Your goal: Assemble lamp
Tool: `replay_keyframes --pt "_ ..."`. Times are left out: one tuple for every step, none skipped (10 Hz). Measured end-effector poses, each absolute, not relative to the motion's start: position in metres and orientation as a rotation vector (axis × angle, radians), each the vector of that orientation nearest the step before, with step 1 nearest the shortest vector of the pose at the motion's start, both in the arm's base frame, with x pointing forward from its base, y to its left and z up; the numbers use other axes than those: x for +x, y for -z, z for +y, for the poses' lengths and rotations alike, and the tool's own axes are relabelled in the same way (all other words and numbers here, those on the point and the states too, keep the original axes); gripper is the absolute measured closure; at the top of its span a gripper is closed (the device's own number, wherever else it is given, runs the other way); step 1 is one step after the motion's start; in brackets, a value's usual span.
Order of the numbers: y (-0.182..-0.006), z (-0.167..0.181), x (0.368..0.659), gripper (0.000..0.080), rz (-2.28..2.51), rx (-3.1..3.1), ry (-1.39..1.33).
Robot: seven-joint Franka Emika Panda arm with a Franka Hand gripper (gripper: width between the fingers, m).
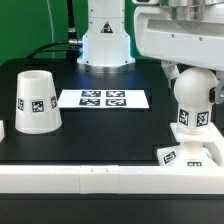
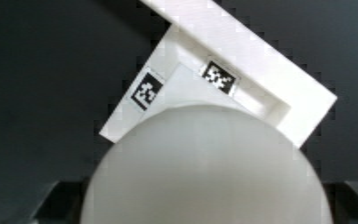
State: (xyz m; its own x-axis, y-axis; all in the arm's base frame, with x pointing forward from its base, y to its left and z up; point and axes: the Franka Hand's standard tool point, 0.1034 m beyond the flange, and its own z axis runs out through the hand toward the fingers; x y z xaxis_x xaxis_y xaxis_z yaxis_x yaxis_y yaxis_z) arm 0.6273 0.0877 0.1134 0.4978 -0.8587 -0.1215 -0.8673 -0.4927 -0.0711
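My gripper (image 1: 193, 80) comes down from above at the exterior view's right and is shut on the bulb (image 1: 193, 100). The bulb is upright, ball head up, with its tagged stem pointing down. The low square base (image 1: 190, 153) lies just below and in front of the stem, near the table's front edge, and I cannot tell whether they touch. In the wrist view the ball head (image 2: 202, 160) fills the space between my dark fingers (image 2: 48, 205), and the base (image 2: 229, 85) shows beyond it. The cone shade (image 1: 37, 102) stands alone at the exterior view's left.
The marker board (image 1: 103, 98) lies flat in the middle of the black table. The robot's white pedestal (image 1: 105, 40) stands behind it. A white rail (image 1: 80, 178) runs along the table's front edge.
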Motion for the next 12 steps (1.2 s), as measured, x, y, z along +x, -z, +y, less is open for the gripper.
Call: replay_keyframes --pt "-0.1133 0.0878 0.6275 0.0220 1.615 -2.532 -0.126" --pt "-0.1132 0.0885 0.6275 0.0220 1.708 -2.464 -0.140" --pt "-0.1133 0.0905 0.6274 0.0220 1.751 -2.435 -0.143" --pt "-0.1133 0.0905 0.6274 0.0215 1.752 -2.434 -0.143" --pt "-0.1132 0.0908 0.6274 0.0215 1.728 -2.450 -0.141" --pt "-0.1132 0.0908 0.6274 0.0118 1.677 -2.483 -0.137" --pt "-0.1131 0.0908 0.6245 0.0118 1.600 -2.548 -0.150" --pt "-0.1133 0.0905 0.6248 0.0103 1.445 -2.633 -0.138" --pt "-0.1133 0.0914 0.6254 0.0103 1.295 -2.704 -0.119" --pt "-0.1137 0.0918 0.6255 0.0101 1.182 -2.751 -0.110" --pt "-0.1141 0.0921 0.6257 0.0101 1.112 -2.778 -0.104" --pt "-0.1136 0.0917 0.6256 0.0101 0.983 -2.824 -0.094"
